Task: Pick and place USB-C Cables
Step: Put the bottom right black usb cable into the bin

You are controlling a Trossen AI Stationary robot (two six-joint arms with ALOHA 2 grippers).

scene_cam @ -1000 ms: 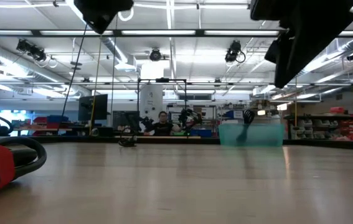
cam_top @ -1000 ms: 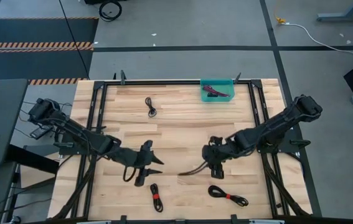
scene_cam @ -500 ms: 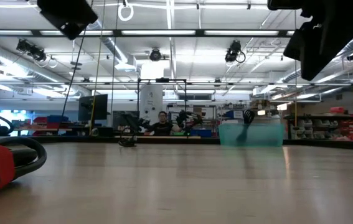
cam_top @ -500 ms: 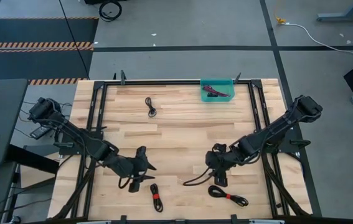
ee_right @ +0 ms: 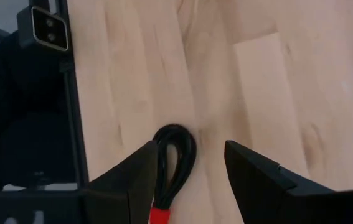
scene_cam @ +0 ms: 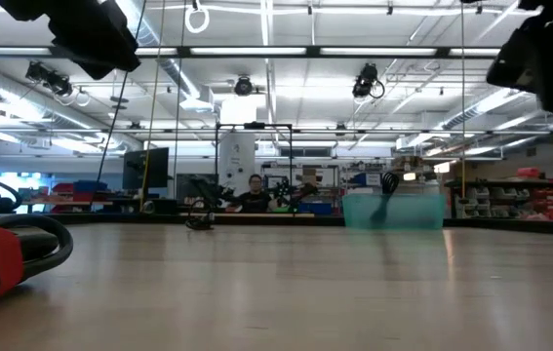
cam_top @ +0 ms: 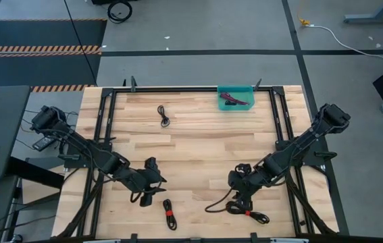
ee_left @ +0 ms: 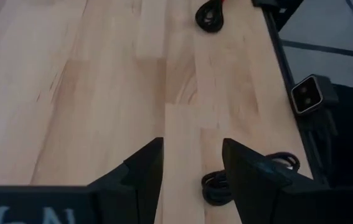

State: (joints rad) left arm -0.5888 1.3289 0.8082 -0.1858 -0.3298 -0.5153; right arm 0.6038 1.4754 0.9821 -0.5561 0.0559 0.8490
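Note:
Both grippers hover open over the near part of the table, touching nothing. My left gripper is beside a black cable bundle with a red tie, which lies flat ahead of one finger. My right gripper is just above a second black bundle with a red tie, seen between its fingers and lying flat on the wood. A third black bundle lies near the far edge. A maroon-pink bundle rests inside the teal bin.
The teal bin stands at the far edge, right of centre. A black frame runs round the table, with a small camera at the near edge. A thin dark line trails from the right gripper across the wood. A person sits far behind.
Both grippers have moved toward the table's near edge. The right one has travelled farther, from mid-table to just above the red-tied bundle near the near edge. The left one has shifted slightly left and nearer. No bundle has moved.

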